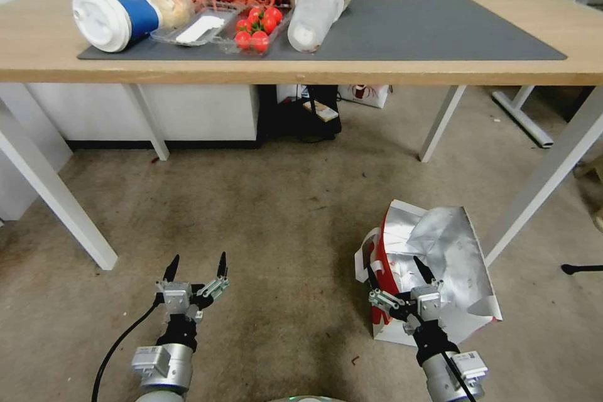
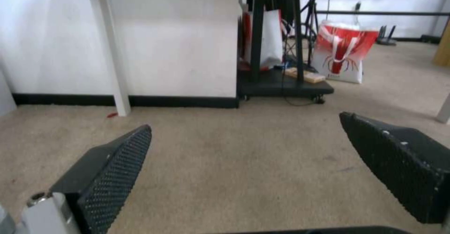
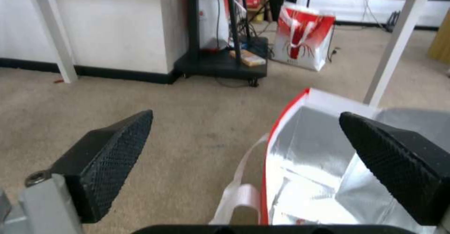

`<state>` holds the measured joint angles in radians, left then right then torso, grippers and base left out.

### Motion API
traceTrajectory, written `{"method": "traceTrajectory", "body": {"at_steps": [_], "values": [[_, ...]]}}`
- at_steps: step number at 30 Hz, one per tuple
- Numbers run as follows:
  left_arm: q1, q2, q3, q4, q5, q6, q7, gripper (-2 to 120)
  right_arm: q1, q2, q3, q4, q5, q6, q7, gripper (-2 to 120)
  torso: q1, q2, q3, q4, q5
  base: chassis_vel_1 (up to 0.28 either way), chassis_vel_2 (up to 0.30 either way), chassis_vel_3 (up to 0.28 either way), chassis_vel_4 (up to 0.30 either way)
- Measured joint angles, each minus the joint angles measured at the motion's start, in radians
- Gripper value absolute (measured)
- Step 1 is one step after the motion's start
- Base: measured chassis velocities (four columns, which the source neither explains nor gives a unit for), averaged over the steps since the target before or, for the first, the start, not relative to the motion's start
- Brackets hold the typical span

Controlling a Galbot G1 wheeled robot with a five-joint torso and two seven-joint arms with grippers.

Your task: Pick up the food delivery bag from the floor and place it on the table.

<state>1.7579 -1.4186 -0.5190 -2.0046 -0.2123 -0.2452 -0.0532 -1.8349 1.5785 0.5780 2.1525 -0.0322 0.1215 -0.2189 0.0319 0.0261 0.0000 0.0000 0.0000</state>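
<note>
The food delivery bag (image 1: 433, 270) sits on the floor (image 1: 276, 232) just in front of the table (image 1: 440, 72), near one white leg, its mouth gaping so the foil lining faces up. The right gripper (image 1: 397, 275) hangs over the bag's near red edge with its fingers spread wide and holding nothing, lined up, it seems, to straddle that rim or the white strap (image 3: 244, 192) beside it. The left gripper (image 1: 195, 265) hovers over bare carpet well apart from the bag, likewise spread and empty, apparently waiting. The grey mat (image 1: 440, 31) has free space on its right, a likely landing spot.
</note>
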Motion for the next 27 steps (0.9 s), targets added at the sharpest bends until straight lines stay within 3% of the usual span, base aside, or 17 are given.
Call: {"method": "traceTrajectory", "body": {"at_steps": [5,7,12,16,22,27], "values": [[-0.004,0.004,-0.003,0.003,-0.009,-0.035,0.010,100,-0.002,-0.042,0.036,0.091,0.044,-0.031,0.000,100,0.000,0.001,0.000,-0.0001,0.0000,0.000,0.000,0.000,0.000],[-0.004,0.007,-0.003,0.003,-0.013,-0.043,0.013,100,0.020,-0.083,0.097,0.126,0.092,-0.077,0.007,100,0.000,0.002,0.000,0.0000,-0.0001,0.000,0.000,0.000,0.000],[-0.002,0.015,-0.001,-0.008,-0.035,-0.070,0.034,100,0.077,-0.234,0.292,0.061,0.191,-0.197,0.036,100,0.001,0.003,0.000,-0.0001,0.0005,0.000,0.000,0.000,0.000],[-0.001,0.015,-0.002,-0.014,-0.039,-0.078,0.035,100,0.089,-0.312,0.353,-0.009,0.231,-0.245,0.048,100,0.001,0.004,0.000,0.0000,0.0004,0.000,0.000,0.000,0.000],[0.005,0.014,-0.007,-0.014,-0.036,-0.083,0.036,100,0.091,-0.351,0.377,-0.059,0.222,-0.324,0.049,100,0.001,0.005,0.000,0.0000,0.0002,0.000,0.000,0.000,0.000],[0.007,0.012,-0.009,-0.009,-0.032,-0.088,0.036,100,0.125,-0.350,0.341,-0.113,0.212,-0.382,0.050,100,0.001,0.005,0.000,0.0002,0.0000,0.000,0.000,0.000,0.000]]}}
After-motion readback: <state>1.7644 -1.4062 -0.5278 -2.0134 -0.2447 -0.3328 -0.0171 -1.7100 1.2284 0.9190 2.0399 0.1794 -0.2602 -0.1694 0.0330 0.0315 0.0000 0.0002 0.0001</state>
